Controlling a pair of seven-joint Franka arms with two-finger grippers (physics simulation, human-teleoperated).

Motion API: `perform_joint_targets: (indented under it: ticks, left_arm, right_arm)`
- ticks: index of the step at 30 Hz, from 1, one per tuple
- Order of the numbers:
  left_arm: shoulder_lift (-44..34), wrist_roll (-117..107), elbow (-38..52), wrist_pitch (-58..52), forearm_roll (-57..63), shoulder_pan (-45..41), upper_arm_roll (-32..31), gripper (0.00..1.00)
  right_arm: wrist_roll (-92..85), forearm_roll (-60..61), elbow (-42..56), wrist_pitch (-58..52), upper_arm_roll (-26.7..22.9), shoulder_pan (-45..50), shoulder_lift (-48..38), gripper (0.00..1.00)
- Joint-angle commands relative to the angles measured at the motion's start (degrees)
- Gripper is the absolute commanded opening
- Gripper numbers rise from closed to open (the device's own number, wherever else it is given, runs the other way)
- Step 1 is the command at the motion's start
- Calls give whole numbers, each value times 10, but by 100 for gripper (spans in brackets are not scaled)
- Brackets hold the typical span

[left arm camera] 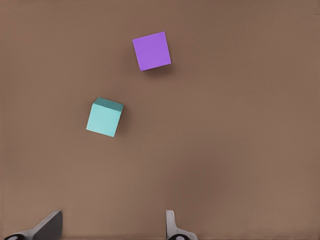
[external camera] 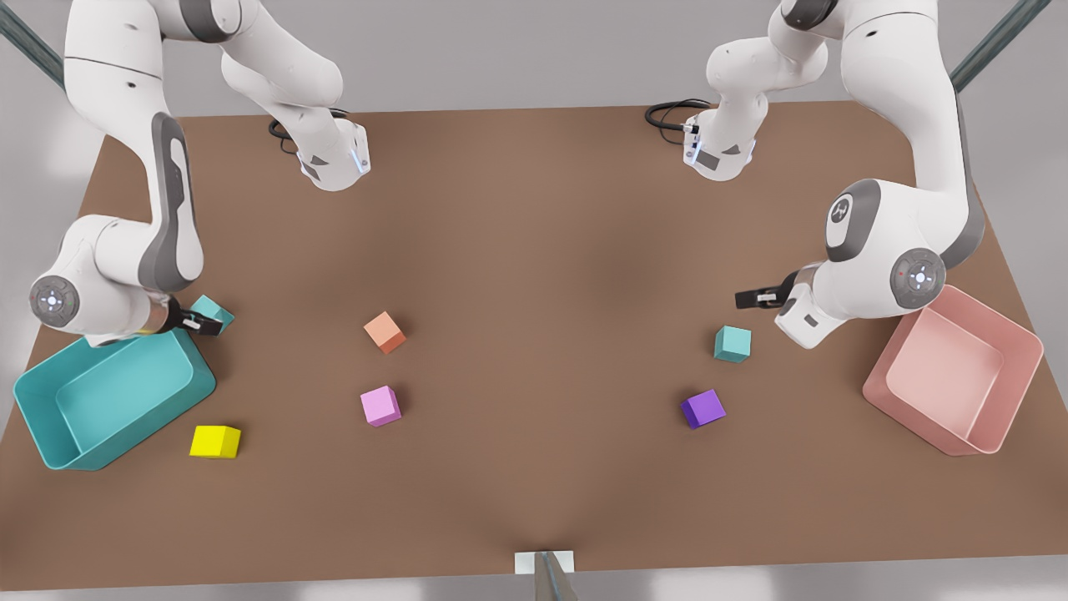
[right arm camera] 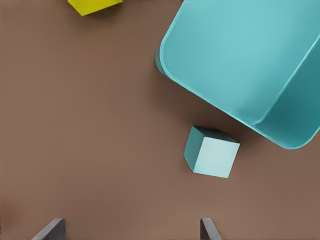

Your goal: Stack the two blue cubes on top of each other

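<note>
Since both grippers hang open, fingers apart, w/ a blue cube each, right gripper (external camera: pixel 203 323) is near its cube (external camera: pixel 214 312) at ~1 o'clock in front view, while left gripper (external camera: pixel 755 296) sits near its cube (external camera: pixel 732 344) at ~7.

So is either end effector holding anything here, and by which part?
Nothing is held. The left end effector hangs open near one blue cube; the right end effector hangs open by the other blue cube.

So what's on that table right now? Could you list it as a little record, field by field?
Table: brown table
Blue cubes: one near the purple cube; the other beside the teal bin
Other cubes: orange, pink, yellow
Pink bin, front view's right
Left gripper, jaws open, above its blue cube
Right gripper, jaws open, above the other
Stack: not yet begun
</note>
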Motion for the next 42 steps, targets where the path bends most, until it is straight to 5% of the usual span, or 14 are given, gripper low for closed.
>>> perform_joint_targets:
  ticks: [1, 22, 29, 42]
  left_arm:
    - [-1, 87, 0, -8, 0, 0, 0, 100]
    - [0, 229, 0, -18, 25, 0, 0, 100]
    - [-7, 151, 102, -86, 122, -4, -16, 100]
    - [-4, 83, 105, -109, 146, 32, -47, 100]
  right_arm:
    - [174, 8, -11, 93, 0, -7, -1, 100]
    - [40, 25, -118, 170, 0, -62, 13, 100]
    - [-15, 26, -116, 174, 0, -85, 36, 100]
    - [-40, 27, -124, 172, 0, -111, 47, 100]
